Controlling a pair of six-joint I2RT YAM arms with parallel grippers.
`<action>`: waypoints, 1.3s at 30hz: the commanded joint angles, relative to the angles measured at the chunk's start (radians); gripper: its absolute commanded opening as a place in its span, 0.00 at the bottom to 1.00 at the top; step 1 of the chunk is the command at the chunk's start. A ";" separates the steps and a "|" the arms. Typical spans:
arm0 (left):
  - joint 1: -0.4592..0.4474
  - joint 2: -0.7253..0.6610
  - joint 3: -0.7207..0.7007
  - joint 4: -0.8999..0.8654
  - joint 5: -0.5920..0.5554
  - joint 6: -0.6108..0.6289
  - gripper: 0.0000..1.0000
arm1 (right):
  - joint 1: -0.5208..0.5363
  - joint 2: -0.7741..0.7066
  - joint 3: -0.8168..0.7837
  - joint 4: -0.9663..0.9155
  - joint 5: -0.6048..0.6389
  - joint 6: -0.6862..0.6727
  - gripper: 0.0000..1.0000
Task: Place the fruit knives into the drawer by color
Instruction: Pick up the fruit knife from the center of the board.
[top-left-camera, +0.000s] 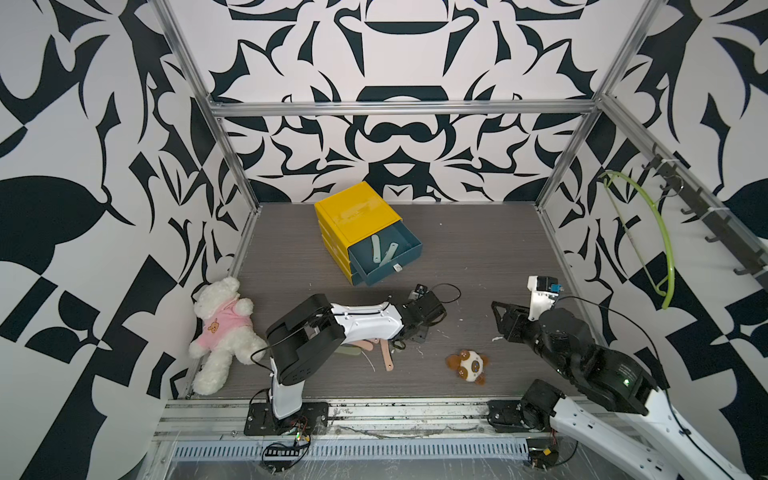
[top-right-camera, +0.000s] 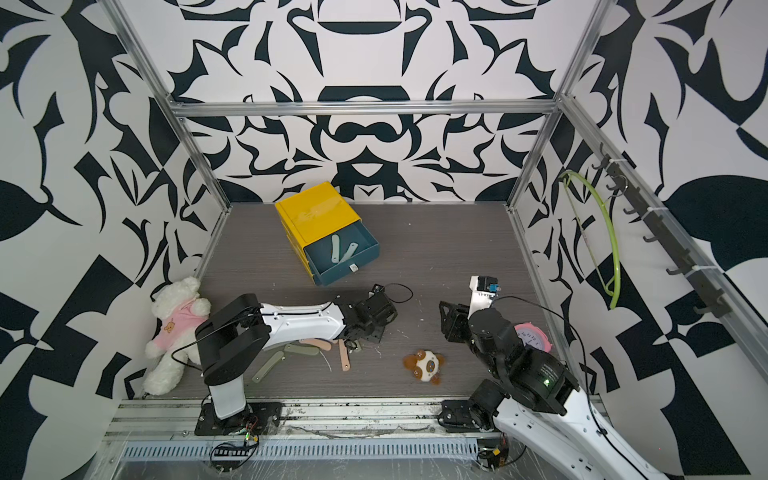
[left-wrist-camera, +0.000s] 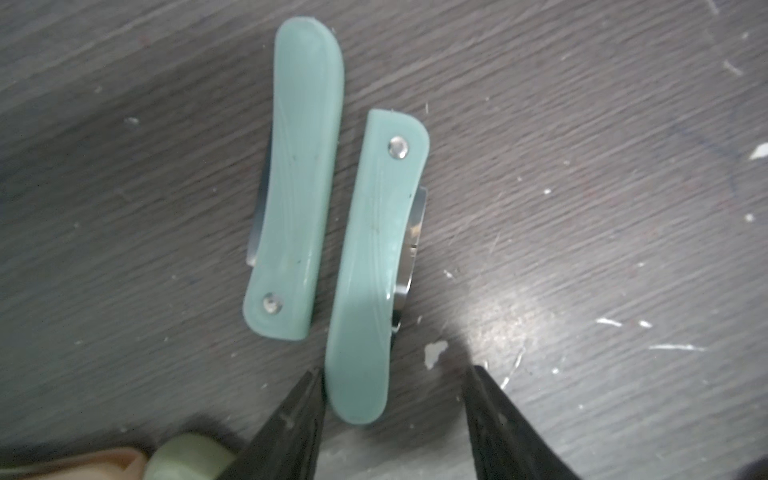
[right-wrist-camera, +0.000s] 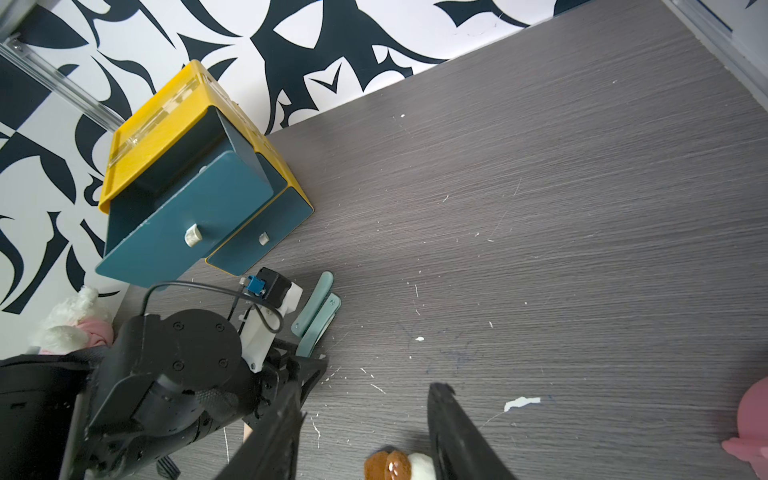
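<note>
Grey tabletop (top-left-camera: 478, 249), patterned walls (top-left-camera: 395, 145), left hand (left-wrist-camera: 395, 372) parted astride teal knife (left-wrist-camera: 365, 270), right hand (right-wrist-camera: 370, 392) parted

The cabinet (top-left-camera: 353, 216) stands at the back of the table (top-left-camera: 478, 249). Its top drawer (top-left-camera: 409, 249) is pulled out, with two knives (top-left-camera: 376, 248) in it. In front of the cabinet a pair of knives (left-wrist-camera: 297, 183) lies side by side, just apart. Loose knives (top-right-camera: 305, 350) lie nearer the front, left of a small plush toy (top-left-camera: 467, 365). A teddy bear (top-left-camera: 222, 332) lies at the left edge and a clock (top-right-camera: 533, 336) at the right.
</note>
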 joint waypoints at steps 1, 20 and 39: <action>0.009 0.056 0.016 -0.019 0.041 0.013 0.57 | 0.003 -0.007 0.026 -0.006 0.034 -0.004 0.51; 0.035 0.145 0.094 -0.047 0.026 0.082 0.37 | 0.003 -0.005 0.028 -0.004 0.033 0.004 0.52; -0.018 0.057 0.113 -0.046 0.039 0.094 0.24 | 0.003 0.004 0.027 0.005 0.038 0.018 0.51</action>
